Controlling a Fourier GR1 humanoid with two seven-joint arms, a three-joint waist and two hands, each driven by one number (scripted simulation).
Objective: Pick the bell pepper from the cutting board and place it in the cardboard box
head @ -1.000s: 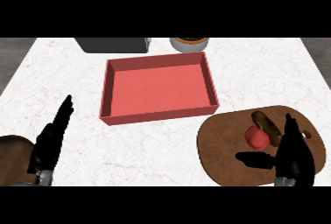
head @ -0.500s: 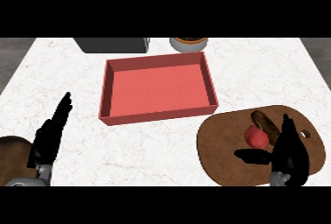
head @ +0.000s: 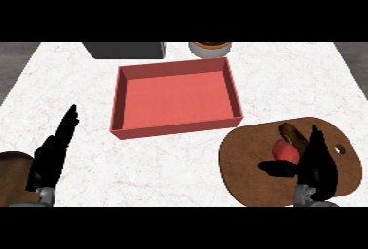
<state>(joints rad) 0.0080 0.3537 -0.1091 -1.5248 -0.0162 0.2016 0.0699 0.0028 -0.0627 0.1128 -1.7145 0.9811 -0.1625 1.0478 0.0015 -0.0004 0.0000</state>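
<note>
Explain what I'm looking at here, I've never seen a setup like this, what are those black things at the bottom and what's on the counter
This is a view from a humanoid robot's head, looking steeply down at a white marble counter. The black shapes are its two hands on grey forearms. The left hand rests open near the lower left, holding nothing. The right hand is over a round brown cutting board, fingers straight, right beside a red bell pepper but not curled round it. A brown object lies on the board just behind the pepper; I can't tell what it is. In the middle sits a red open box. At the far edge are a dark grey container and a round pot-like item, both cut off.
</note>
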